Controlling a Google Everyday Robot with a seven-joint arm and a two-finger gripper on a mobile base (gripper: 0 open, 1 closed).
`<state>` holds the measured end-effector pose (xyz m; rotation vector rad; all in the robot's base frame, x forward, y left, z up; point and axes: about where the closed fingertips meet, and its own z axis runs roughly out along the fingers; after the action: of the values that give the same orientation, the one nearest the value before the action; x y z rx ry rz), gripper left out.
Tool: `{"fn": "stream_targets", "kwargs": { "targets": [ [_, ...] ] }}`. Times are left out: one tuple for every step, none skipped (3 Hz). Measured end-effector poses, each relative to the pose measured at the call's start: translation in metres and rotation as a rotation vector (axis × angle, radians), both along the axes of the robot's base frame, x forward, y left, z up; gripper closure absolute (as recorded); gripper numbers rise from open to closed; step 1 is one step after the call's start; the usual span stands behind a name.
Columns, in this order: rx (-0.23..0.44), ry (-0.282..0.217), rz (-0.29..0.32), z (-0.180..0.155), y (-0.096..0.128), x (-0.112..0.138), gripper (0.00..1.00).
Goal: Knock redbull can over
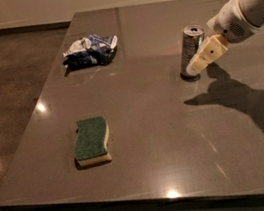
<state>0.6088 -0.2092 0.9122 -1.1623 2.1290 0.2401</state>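
The redbull can is a slim silver and blue can with a silver top. It stands upright on the grey table, right of the middle. My gripper comes in from the right on a white arm. Its cream fingertip is in the air in front of the can, not touching it.
A crumpled blue-and-white wrapper lies at the back left of the table. A green and yellow sponge lies at the front left. The table's left and front edges drop to a brown floor.
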Motion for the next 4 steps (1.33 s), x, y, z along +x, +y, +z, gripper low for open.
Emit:
{"fn": "stream_targets", "kwargs": {
  "targets": [
    [0.049, -0.015, 0.005, -0.002, 0.009, 0.014, 0.03],
    [0.083, -0.013, 0.018, -0.002, 0.013, 0.019, 0.26],
    [0.116, -0.011, 0.049, 0.002, 0.017, 0.021, 0.57],
    [0.137, -0.017, 0.076, 0.01, 0.021, 0.018, 0.8]
  ]
}}
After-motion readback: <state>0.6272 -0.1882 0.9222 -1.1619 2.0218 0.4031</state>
